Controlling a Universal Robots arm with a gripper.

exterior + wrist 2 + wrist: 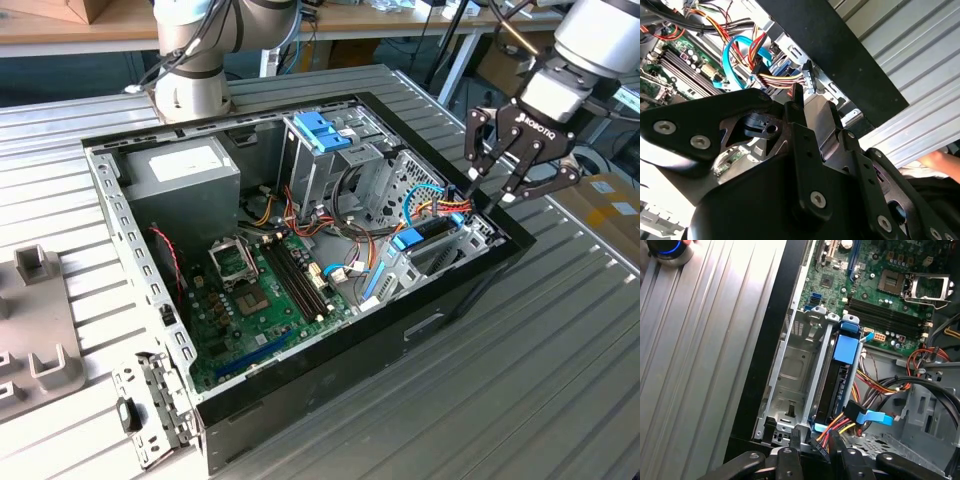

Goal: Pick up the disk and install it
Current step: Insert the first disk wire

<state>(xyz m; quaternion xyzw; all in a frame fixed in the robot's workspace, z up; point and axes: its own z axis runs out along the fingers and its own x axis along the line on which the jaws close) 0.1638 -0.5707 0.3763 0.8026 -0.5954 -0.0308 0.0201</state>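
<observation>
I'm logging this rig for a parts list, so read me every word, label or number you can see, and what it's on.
On the gripper body: white maker's lettering, a brand mark, not quoted here.
White sticker on the grey box: print too small to read.
On the motherboard: white markings too small to read.
No other readable text.

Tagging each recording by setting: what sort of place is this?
Likely a robotics lab or workshop: an open computer case lies on a ribbed metal table, and a robot arm's base stands beside it.
</observation>
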